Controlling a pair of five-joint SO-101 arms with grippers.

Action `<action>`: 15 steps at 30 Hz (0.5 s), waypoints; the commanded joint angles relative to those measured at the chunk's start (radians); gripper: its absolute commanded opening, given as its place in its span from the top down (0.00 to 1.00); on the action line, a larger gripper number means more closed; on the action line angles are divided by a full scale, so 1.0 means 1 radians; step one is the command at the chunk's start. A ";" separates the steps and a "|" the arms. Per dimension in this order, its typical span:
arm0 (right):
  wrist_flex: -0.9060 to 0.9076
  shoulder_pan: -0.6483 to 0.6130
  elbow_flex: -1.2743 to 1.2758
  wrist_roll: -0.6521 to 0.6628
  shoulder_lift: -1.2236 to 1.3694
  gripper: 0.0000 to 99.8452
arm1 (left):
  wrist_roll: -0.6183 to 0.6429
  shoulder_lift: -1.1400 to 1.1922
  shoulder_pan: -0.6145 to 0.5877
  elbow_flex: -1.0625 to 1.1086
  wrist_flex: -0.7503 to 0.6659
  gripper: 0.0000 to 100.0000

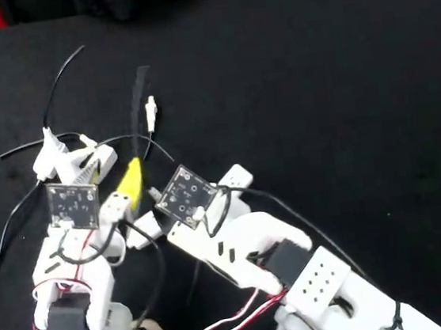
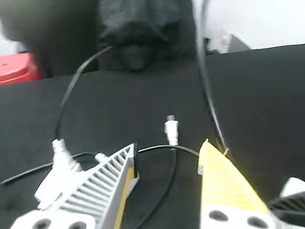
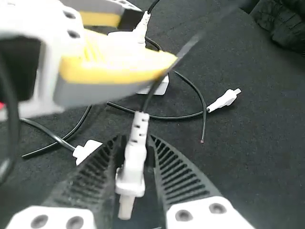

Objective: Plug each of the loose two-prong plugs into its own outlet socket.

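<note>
My right gripper point(image 3: 135, 140) has its black fingers shut on a white two-prong plug point(image 3: 129, 167), whose black cable runs up past the left arm's yellow finger point(image 3: 109, 67). My left gripper point(image 2: 168, 145) is open, with a grey-white finger and a yellow finger point(image 2: 221, 186). Beyond its gap a second white plug point(image 2: 170, 131) lies loose on the cloth; the same plug point(image 1: 150, 109) also shows from above. The white outlet block point(image 2: 50, 183) lies beside the grey-white finger, with a plug point(image 2: 59, 149) at its end. A third plug point(image 3: 88, 150) lies next to my right gripper.
Black cables point(image 1: 58, 72) loop across the black cloth around the outlet block point(image 1: 65, 160). The two arms stand close together at the near left, the right arm point(image 1: 237, 243) angled toward the left one. A red object point(image 2: 14, 67) sits beyond the table's far edge.
</note>
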 commanded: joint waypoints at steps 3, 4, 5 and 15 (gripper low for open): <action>-0.005 -0.012 -0.050 0.008 -0.002 0.99 | 0.011 -0.006 0.090 -0.159 0.117 0.78; -0.005 -0.012 -0.045 0.009 -0.002 0.99 | 0.011 -0.006 0.097 -0.189 0.152 0.78; -0.005 -0.012 -0.045 0.009 -0.002 0.99 | 0.011 -0.006 0.105 -0.216 0.186 0.78; -0.005 -0.008 -0.045 0.009 -0.002 0.99 | 0.003 -0.006 0.219 -0.361 0.405 0.78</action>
